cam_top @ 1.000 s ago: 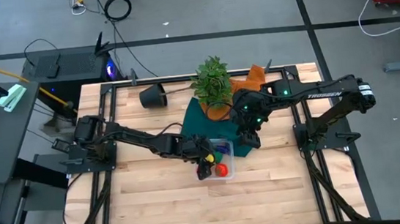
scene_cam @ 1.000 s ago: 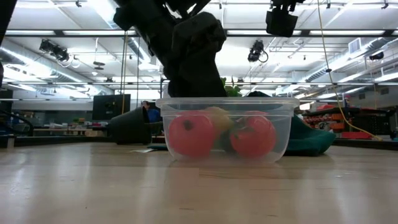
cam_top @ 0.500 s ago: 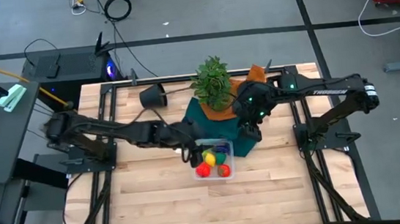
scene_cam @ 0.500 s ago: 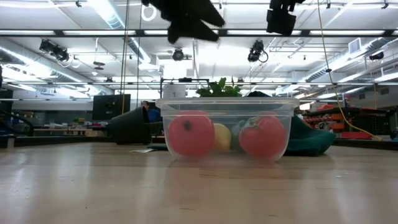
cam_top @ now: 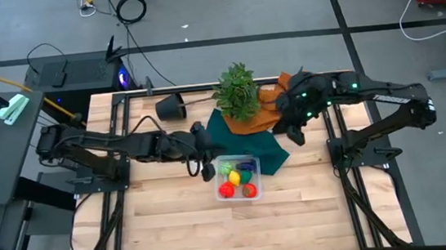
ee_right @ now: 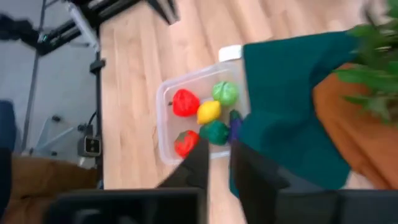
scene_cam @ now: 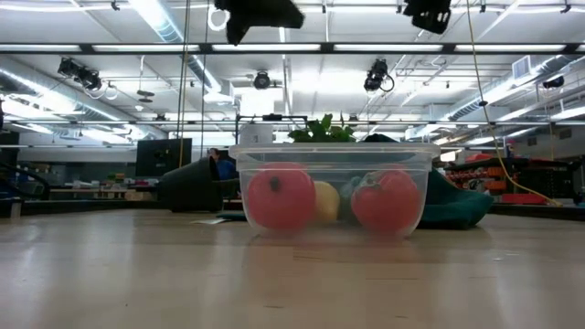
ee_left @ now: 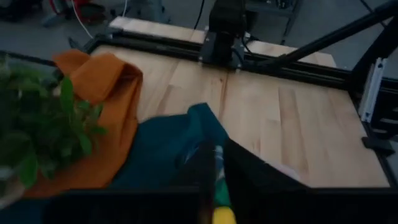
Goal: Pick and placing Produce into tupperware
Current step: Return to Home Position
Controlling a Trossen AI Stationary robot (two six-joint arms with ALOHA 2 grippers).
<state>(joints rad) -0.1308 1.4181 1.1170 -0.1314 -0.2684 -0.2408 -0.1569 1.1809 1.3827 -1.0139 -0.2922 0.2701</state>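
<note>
Two red produce (scene_cam: 281, 196) in tupperware (scene_cam: 239, 155) low; greens (cam_top: 226, 169) overhead

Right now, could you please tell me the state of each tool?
Left tool: open by a narrow gap, holding nothing.
Right tool: open by a narrow gap, holding nothing.

The tupperware (scene_cam: 334, 151) sat near the middle of the surface, with the produce (cam_top: 237, 181) inside it. A cloth (cam_top: 232, 136) lay behind it and along its right side. Behind the cloth lay a potted plant (cam_top: 236, 91). A second cloth (cam_top: 283, 84) lay under the plant and to its right, and its tipped pot (cam_top: 170, 107) lay to its left. The left gripper (cam_top: 207, 169) hung just left of the tupperware. The right gripper (cam_top: 298, 137) hung near the first cloth's right edge.
</note>
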